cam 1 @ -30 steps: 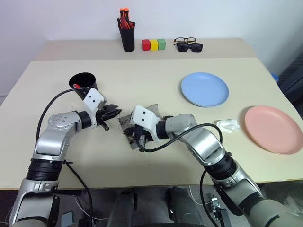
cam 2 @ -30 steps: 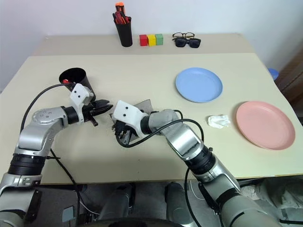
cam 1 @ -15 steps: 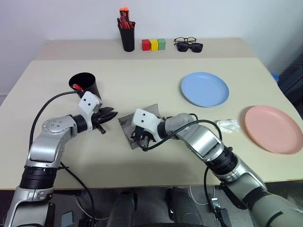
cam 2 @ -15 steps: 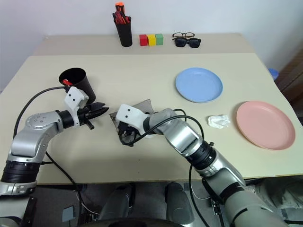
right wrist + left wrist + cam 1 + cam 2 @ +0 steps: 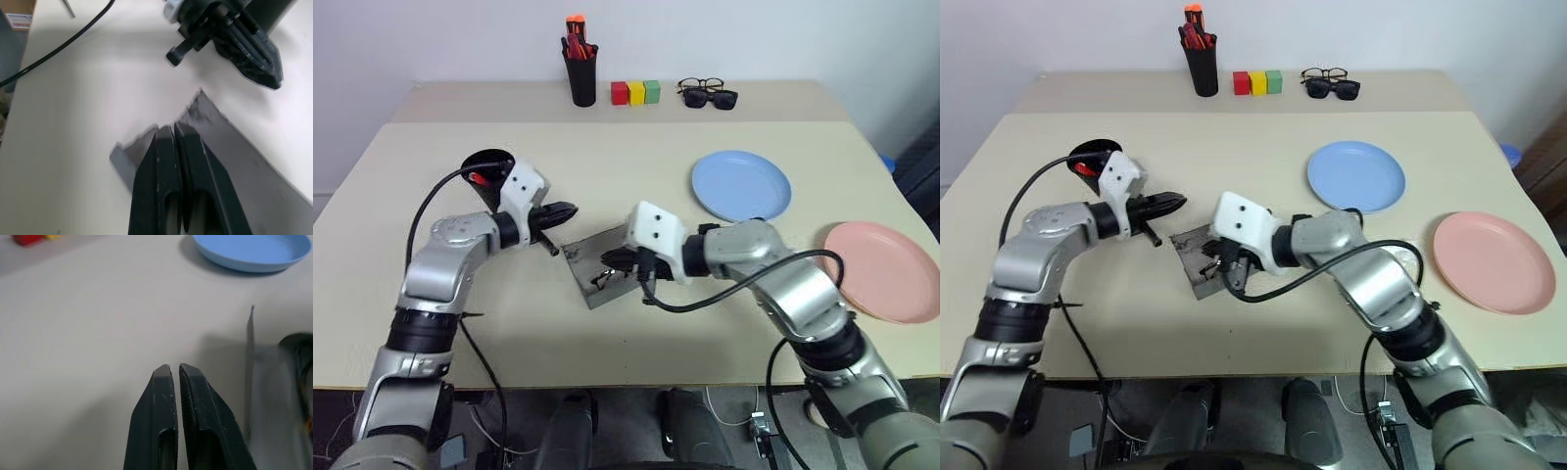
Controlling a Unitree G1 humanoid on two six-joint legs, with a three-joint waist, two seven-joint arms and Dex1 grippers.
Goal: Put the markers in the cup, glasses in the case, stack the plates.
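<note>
Two grippers, both pinched shut on nothing, meet over the grey case (image 5: 599,274).

Head views show the left gripper (image 5: 566,209) beside the black cup (image 5: 489,174), a red-capped marker (image 5: 478,178) inside it, and the glasses (image 5: 610,275) lying in the open case under the right gripper (image 5: 615,258). The blue plate (image 5: 741,184) and pink plate (image 5: 884,270) sit apart. The right wrist view shows the left gripper near the case's corner.

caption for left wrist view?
Shut left gripper above the table, grey case beside it, blue plate beyond.
</note>
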